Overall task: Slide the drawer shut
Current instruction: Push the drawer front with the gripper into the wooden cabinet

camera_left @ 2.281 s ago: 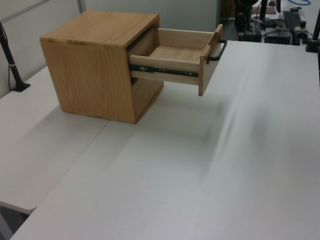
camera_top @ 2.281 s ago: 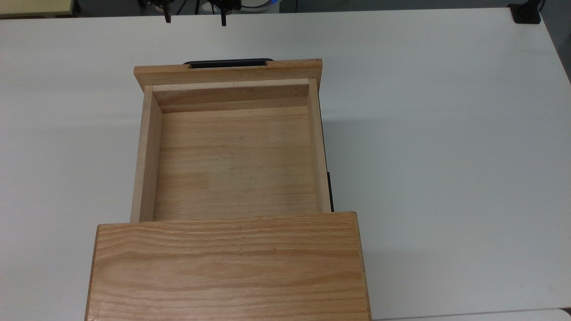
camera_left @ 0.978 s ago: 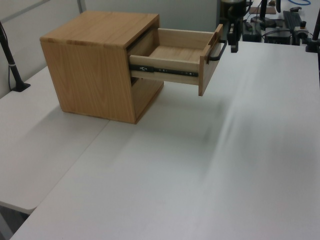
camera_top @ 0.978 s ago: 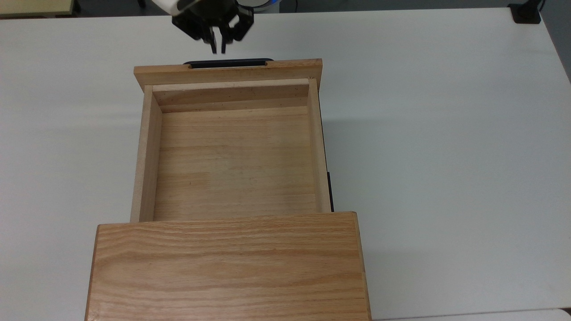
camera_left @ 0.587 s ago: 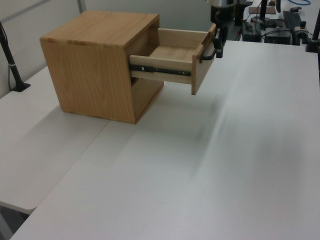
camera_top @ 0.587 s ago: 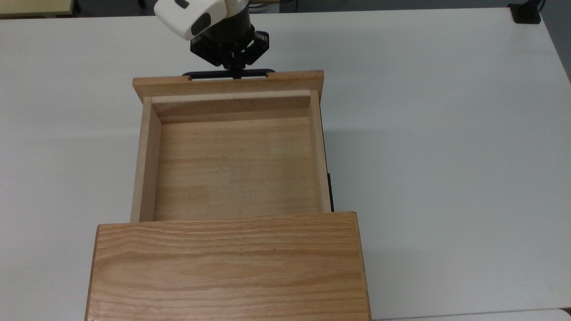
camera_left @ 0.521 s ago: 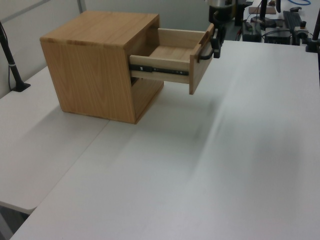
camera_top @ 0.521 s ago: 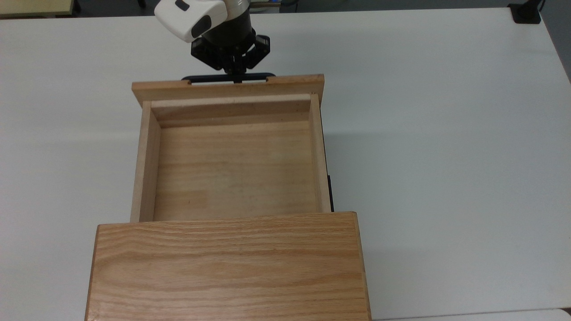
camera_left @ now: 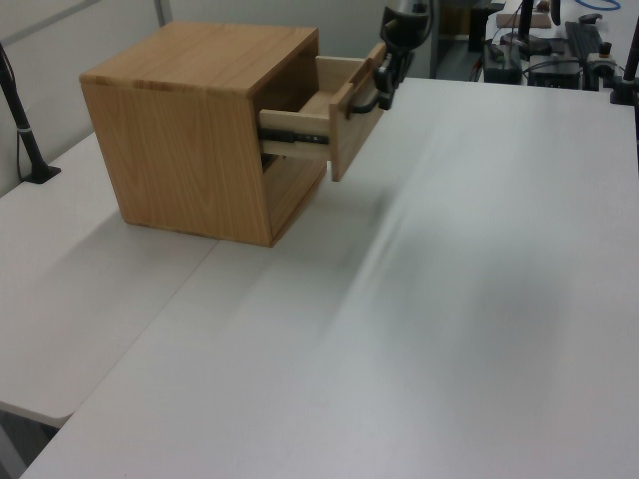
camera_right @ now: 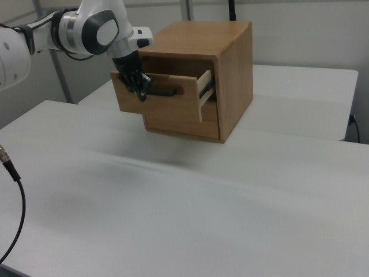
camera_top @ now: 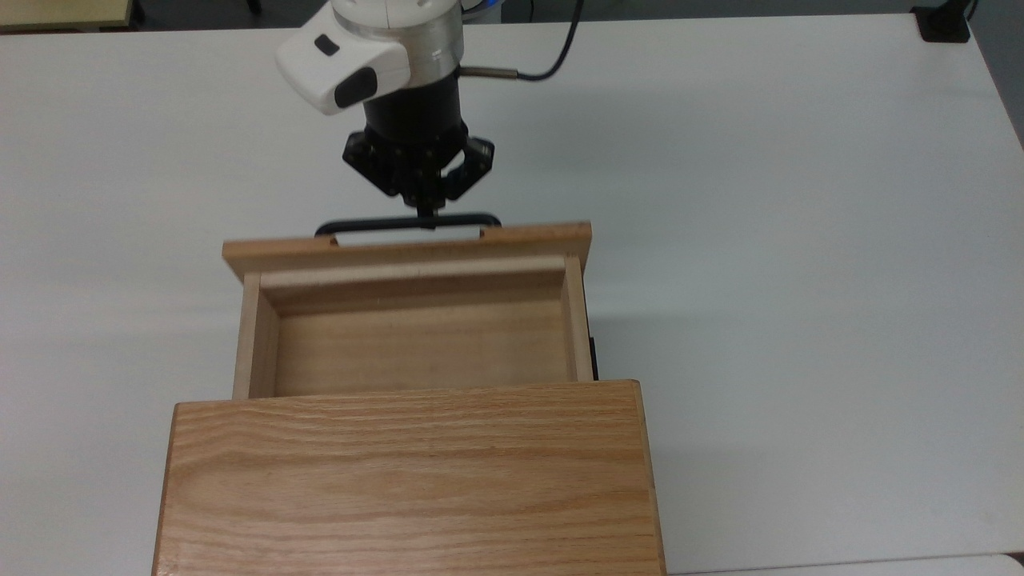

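Pushed roughly halfway back into its cabinet (camera_top: 408,480) since the earlier top view, the drawer (camera_top: 416,352) now shows only a short strip of its floor ahead of the oak-grained cabinet top. At the far side of that top view the gripper (camera_top: 430,212) stands against the middle of the black bar handle (camera_top: 408,222), its fingers drawn together to a single dark tip touching the bar. Above it, the arm's white and black wrist (camera_top: 384,48) reaches in from the far edge of the white table (camera_top: 800,240), a black cable looping off to the top view's right.

In the left view the cabinet (camera_left: 195,130) sits at the far left of the table (camera_left: 449,329), with the drawer (camera_left: 344,115) projecting a short way to the left view's right and its side rail exposed. The gripper (camera_left: 384,92) is pressed to the handle on the front panel.

In the right view the cabinet (camera_right: 222,75) stands far and central, the drawer (camera_right: 164,95) jutting out to the right view's left. The gripper (camera_right: 141,92) meets the handle (camera_right: 164,91) near its middle, fingers closed and pointing down, with the arm (camera_right: 86,29) coming in from the left.
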`<state>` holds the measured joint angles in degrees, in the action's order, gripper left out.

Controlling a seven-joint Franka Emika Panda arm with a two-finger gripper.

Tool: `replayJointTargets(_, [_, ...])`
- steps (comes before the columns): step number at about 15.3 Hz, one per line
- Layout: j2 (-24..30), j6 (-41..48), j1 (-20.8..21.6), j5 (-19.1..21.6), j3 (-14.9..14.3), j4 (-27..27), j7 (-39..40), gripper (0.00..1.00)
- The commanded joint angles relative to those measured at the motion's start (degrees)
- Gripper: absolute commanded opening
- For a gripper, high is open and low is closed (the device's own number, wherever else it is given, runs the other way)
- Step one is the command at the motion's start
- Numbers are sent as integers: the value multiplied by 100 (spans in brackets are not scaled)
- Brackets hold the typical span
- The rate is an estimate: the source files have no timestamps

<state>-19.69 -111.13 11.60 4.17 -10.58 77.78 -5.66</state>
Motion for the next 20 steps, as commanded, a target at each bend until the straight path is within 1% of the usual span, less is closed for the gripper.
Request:
replayJointTargets(1, [-596, -688, 96, 102, -58, -615, -339, 0])
replayJointTargets(5, [-1019, -1279, 105, 93, -67, -957, -611, 0])
replayJointTargets(9, [-1195, -1981, 210, 84, -85, -993, -858, 0])
replayJointTargets(13, [-1555, -2483, 219, 67, -111, -1169, -972, 0])
replayJointTargets(20, [-1687, -3327, 219, -12, -138, -1213, -1069, 0])
